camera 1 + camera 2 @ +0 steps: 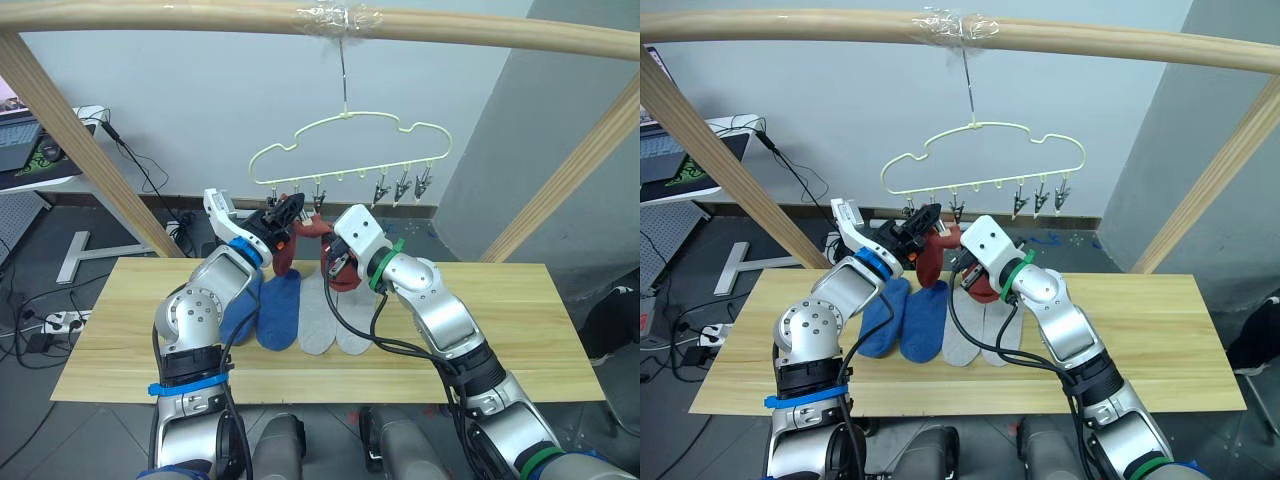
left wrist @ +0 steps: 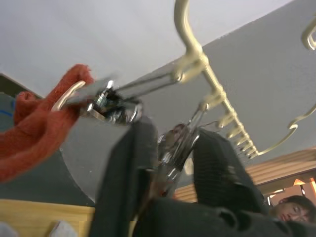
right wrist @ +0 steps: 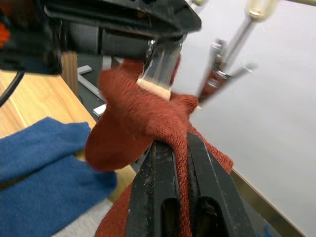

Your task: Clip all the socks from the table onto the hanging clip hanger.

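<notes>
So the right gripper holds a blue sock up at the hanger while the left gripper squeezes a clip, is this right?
Not quite: the sock in the right gripper is rust red, not blue, as the right wrist view shows. The blue socks lie on the table. The rest holds: the sock is up at the hanger, and the left gripper squeezes a clip.

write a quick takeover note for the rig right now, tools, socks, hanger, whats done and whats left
Left tool: squeezing a metal clip on the clip hanger.
Right tool: shut on a rust red sock, lifting its edge to the clips.
On the table: two blue socks, two light grey socks.
Done: whether the red sock is clipped yet is unclear.
Left: secure it, then hang the others.
</notes>
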